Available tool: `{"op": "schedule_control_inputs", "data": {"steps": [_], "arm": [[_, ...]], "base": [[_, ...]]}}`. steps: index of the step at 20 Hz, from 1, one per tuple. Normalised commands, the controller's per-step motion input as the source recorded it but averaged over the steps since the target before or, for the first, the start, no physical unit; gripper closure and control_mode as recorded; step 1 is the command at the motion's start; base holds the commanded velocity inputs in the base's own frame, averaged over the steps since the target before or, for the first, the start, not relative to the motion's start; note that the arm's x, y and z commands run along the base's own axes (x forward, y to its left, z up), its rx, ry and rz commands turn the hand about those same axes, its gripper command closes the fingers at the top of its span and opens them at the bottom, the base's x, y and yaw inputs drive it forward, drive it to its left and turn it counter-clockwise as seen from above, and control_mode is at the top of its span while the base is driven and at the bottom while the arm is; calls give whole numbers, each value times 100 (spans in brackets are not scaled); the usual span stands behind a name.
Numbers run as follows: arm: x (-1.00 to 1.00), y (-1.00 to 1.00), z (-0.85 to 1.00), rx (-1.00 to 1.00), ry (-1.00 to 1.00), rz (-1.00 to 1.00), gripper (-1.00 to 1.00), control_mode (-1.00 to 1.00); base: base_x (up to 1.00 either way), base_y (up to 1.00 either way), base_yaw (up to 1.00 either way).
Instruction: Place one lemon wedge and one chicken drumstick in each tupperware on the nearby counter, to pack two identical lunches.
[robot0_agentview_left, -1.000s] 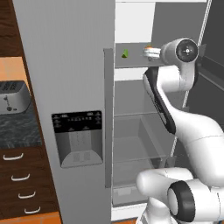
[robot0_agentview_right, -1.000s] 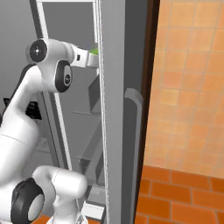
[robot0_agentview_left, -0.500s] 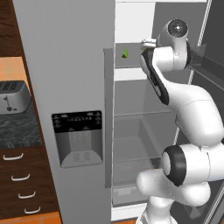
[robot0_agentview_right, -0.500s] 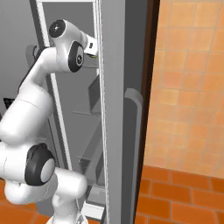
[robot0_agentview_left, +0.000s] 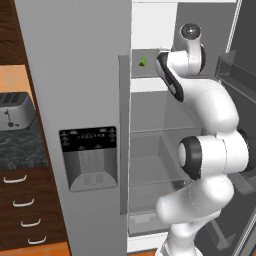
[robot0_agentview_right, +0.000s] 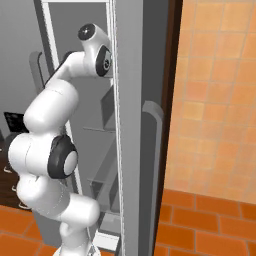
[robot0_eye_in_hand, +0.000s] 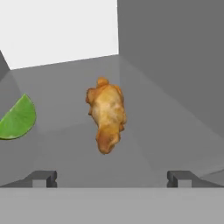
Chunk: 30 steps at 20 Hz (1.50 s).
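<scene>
Gripper (robot0_eye_in_hand: 111, 177) spread wide, empty, aimed at chicken drumstick (robot0_eye_in_hand: 107, 114) lying centre frame on grey fridge shelf (robot0_eye_in_hand: 175, 131). Green lemon wedge (robot0_eye_in_hand: 17, 119) at left edge, apart. Risk: lumpy, tapered drumstick slipping or skidding rearward under off-centre closure.

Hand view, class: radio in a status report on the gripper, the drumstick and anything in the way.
Gripper open, empty. Chicken drumstick lying on the grey fridge shelf, centred ahead between the fingertips, not yet touched. Green lemon wedge off to one side, apart. Nothing between gripper and drumstick.
</scene>
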Motion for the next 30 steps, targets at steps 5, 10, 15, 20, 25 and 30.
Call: {"op": "schedule_control_inputs", "data": {"steps": [5, 10, 15, 20, 25, 30], "arm": [[84, -27, -11, 0, 17, 0, -100, -100], [92, -10, -4, 0, 15, 0, -100, -100], [76, -12, -22, -1, 6, 0, -100, -100], [23, -19, -46, -5, 5, 0, -100, -100], [-27, 1, -90, -16, 8, 1, 100, -100], [-11, 2, -68, -15, 0, 1, 100, -100]], "base": [[0, 0, 0], [0, 0, 0], [0, 0, 0], [0, 0, 0], [0, 0, 0], [0, 0, 0]]}}
